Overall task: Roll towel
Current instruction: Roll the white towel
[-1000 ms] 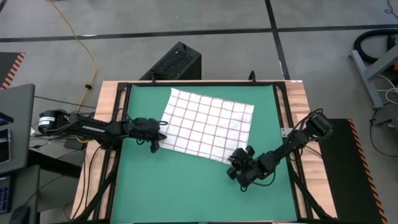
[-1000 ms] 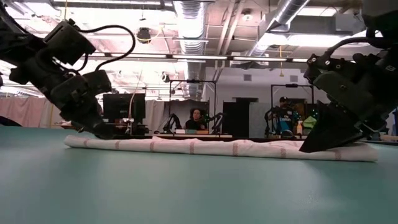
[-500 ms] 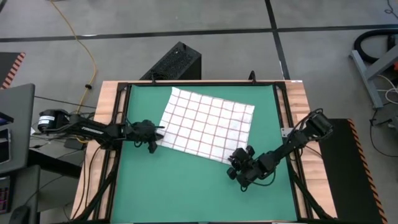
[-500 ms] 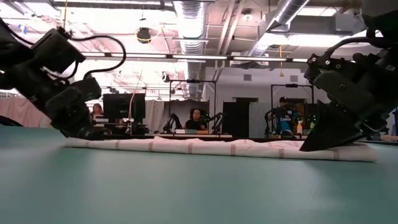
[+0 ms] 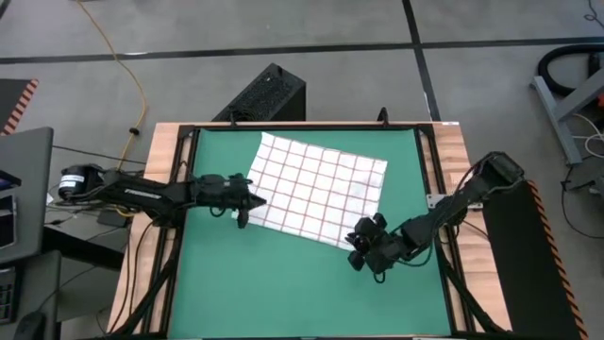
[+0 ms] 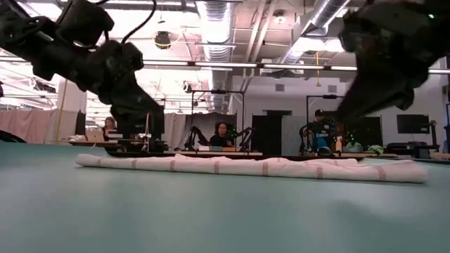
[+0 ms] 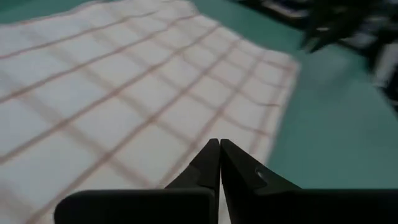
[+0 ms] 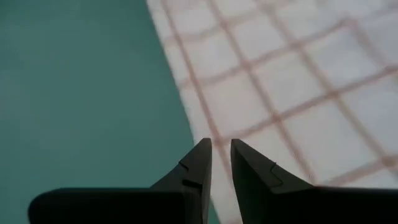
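Towel: the towel (image 5: 316,195) lies spread flat and slightly askew on the far half of the green mat (image 5: 236,283), not yet rolled; in the low view its near edge (image 6: 246,169) shows as a low, slightly bunched ridge.

Left hand: the left hand (image 5: 253,201) is over the towel's left near corner, fingers pressed together on nothing; the left wrist view shows the tips (image 7: 219,149) closed above checked cloth.

Right hand: the right hand (image 5: 355,238) hangs at the towel's right near corner, fingers a narrow gap apart with no cloth between them in the right wrist view (image 8: 216,149).

Just changed: half a second ago the left hand sat lower and further left, beside the towel's edge; now it has lifted and come in over the cloth. The right hand, which was down at the hem a moment ago, has also risen clear of it in the low view.

Meaning: both corners appear released, so I judge the arms are repositioning rather than rolling; no turn of the roll is made.

Edges: the near hem is free and reachable along its length.

Open room: bare mat spreads toward the camera side; the far edge of the towel sits close to the counter's black frame (image 5: 302,126), leaving less room to roll that way.
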